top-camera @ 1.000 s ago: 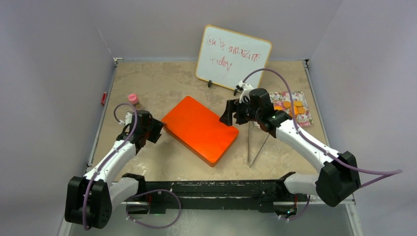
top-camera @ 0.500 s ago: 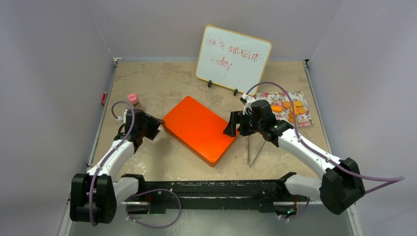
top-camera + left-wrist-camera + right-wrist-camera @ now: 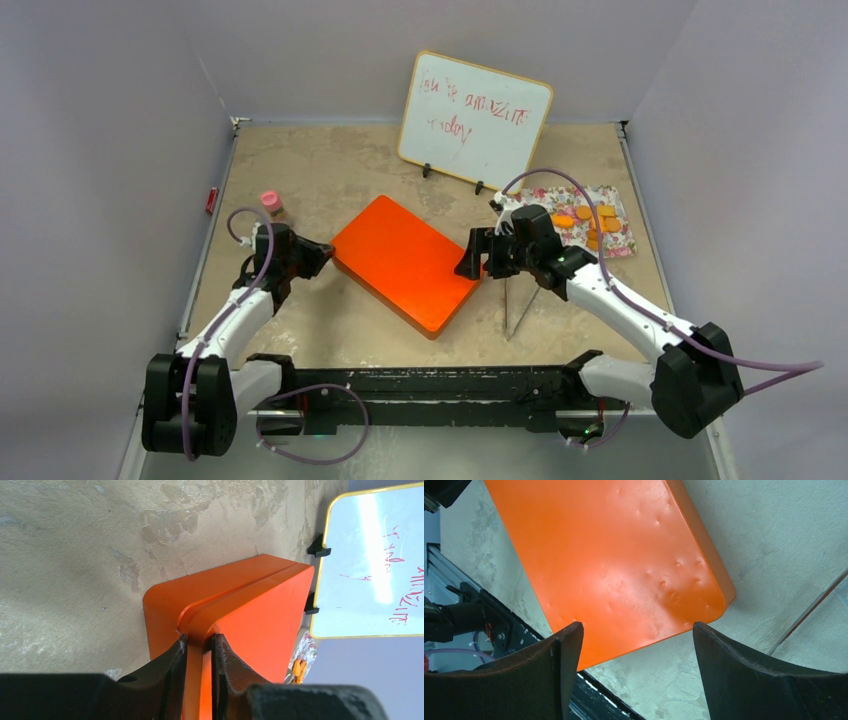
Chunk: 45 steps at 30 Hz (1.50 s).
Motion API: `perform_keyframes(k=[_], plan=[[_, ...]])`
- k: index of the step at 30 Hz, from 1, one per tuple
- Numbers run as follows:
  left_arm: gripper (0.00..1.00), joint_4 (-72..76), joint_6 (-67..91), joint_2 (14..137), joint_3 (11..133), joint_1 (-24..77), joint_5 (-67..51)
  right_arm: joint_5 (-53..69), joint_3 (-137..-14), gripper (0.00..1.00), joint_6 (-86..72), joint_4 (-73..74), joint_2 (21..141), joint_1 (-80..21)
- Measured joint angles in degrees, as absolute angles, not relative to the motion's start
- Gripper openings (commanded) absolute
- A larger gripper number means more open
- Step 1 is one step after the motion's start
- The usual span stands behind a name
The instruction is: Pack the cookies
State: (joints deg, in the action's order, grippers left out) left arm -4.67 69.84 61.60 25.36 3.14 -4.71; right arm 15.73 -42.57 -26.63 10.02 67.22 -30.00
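The cookies (image 3: 590, 220), small orange discs, lie on a floral napkin (image 3: 620, 240) at the back right; they also peek into the left wrist view as cookies (image 3: 298, 667). An orange box (image 3: 405, 262) lies closed in the middle of the table. My left gripper (image 3: 318, 258) is at its left corner, and in the left wrist view this gripper (image 3: 197, 640) is shut on the rim of the box (image 3: 250, 615). My right gripper (image 3: 470, 255) hovers over the box's right edge. In its own view the right gripper (image 3: 638, 630) is open above the box (image 3: 609, 555), holding nothing.
A whiteboard (image 3: 475, 115) with red writing stands at the back on black feet. A small pink-capped bottle (image 3: 270, 203) sits at the left, behind my left gripper. A thin metal wire stand (image 3: 520, 305) rests on the table under the right arm.
My left gripper has pushed forward onto the box's left corner and closed on its rim. My right gripper came down and toward me to the box's right edge, staying open.
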Motion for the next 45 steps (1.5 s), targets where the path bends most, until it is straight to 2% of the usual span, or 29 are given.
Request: perform_keyframes(k=[8,20,33,37,45], plan=[[0.0,-6.96,69.89,62.54,26.5,3.46,-3.51,15.7,-41.78,0.82,-27.11,10.04,66.67,-30.0],[0.0,-16.25,68.51,66.28,33.69,8.91,5.45,15.22,-40.56,0.8,-28.1,10.17,66.87,-30.0],[0.0,-18.59,68.75,69.38,35.66,12.16,11.38,12.49,-40.56,0.8,-27.75,10.26,69.69,-30.0],[0.11,-20.21,67.85,69.91,37.28,12.43,12.03,12.51,-40.64,0.8,-27.35,10.35,70.15,-30.0],[0.41,-31.83,60.51,70.43,43.72,12.45,15.16,12.58,-42.76,0.84,-26.83,11.11,68.71,-30.0]])
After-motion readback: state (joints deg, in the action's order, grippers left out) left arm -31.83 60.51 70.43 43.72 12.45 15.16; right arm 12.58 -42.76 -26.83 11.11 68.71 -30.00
